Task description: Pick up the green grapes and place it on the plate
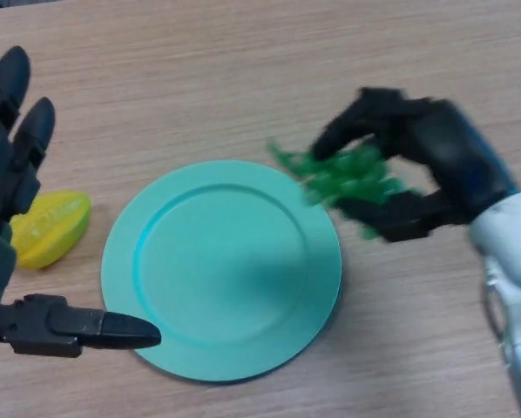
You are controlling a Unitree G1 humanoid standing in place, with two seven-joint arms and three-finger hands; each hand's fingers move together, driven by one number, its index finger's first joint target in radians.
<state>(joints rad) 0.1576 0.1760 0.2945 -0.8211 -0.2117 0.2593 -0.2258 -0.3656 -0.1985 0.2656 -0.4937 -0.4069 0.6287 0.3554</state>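
Note:
A bunch of green grapes (346, 177) hangs in my right hand (435, 152), whose fingers and thumb curl round it. The bunch is held just above the right rim of the round teal plate (221, 270), which lies flat in the middle of the wooden table. My left hand (8, 157) shows at the left edge, fingers straight and spread, its thumb (95, 328) reaching toward the plate's lower left rim. It holds nothing.
A yellow starfruit (53, 228) lies on the table left of the plate, partly behind my left hand. Bare wooden tabletop (243, 78) stretches beyond the plate.

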